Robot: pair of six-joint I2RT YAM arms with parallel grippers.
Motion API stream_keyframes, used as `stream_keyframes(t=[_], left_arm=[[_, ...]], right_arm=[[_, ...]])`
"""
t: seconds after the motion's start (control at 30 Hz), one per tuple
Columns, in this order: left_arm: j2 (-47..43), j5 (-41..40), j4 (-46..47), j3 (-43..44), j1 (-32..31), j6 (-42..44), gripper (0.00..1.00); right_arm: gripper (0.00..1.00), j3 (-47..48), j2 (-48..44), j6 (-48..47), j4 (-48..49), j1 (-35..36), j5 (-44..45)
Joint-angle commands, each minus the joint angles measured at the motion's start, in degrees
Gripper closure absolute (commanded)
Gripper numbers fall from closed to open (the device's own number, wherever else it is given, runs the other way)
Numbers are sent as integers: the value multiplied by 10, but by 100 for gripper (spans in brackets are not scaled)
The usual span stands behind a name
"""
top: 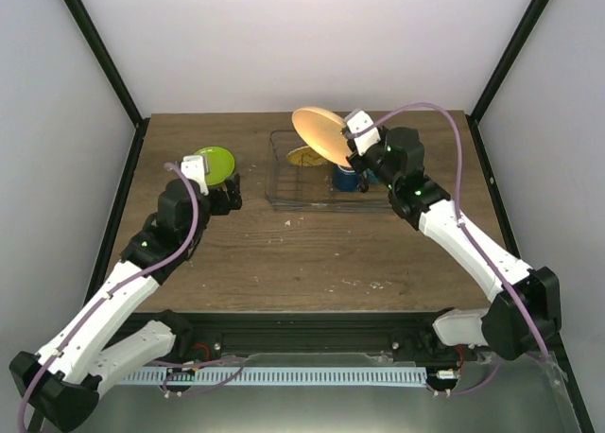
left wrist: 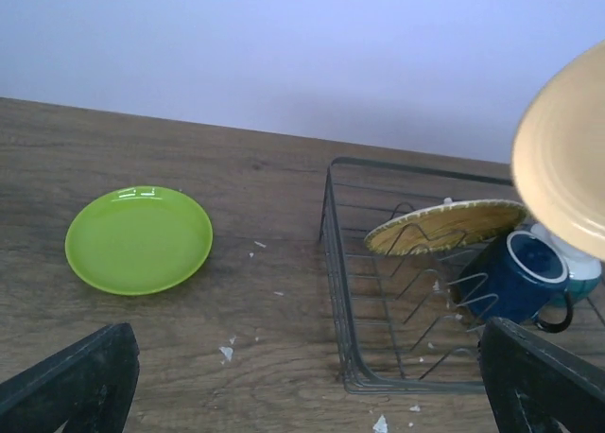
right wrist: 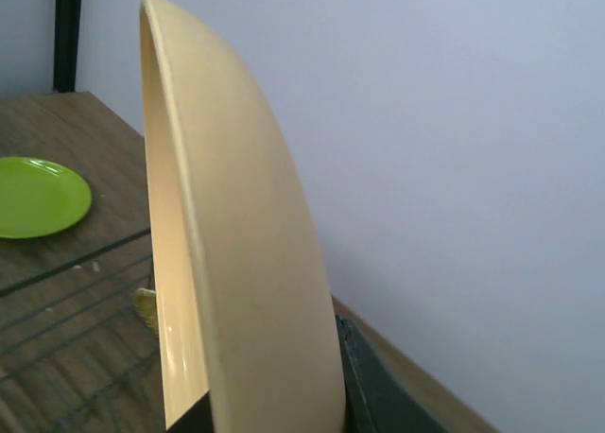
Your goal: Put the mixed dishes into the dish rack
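Note:
My right gripper (top: 355,146) is shut on the rim of a pale peach plate (top: 319,135) and holds it on edge above the dish rack (top: 280,195). The plate fills part of the right wrist view (right wrist: 236,263). In the wire rack (left wrist: 336,263) lie the yellow-orange grid-patterned plate (left wrist: 444,225), tilted on the dividers, the dark blue mug (left wrist: 515,277) and, behind it, the small blue-and-white cup (left wrist: 579,268). The yellow-green plate (left wrist: 139,239) lies flat on the table left of the rack. My left gripper (top: 225,195) is open and empty, just near of that plate.
The wooden table (top: 312,253) carries small white crumbs (left wrist: 227,353) near the rack's left corner. Black frame posts (top: 104,55) and pale walls close in the back and both sides.

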Motion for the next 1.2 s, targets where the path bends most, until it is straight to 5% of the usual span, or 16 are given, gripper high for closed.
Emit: stream_keyframes(t=[0.0,0.13,0.63,1.17], left_arm=[[18,-6,20,9,6,8,0],[29,-16,22,4,13,13,0],[24,1,32,-10,25,14,0],[30,-1,32,-11,31,25,0]], right_arm=[[99,-46,-36,-138,92,22,18],[99,-144,-66,-286,174,59,11],[99,-209,-66,-435,215,64,-26],[99,-178,12,-438,209,63,-56]])
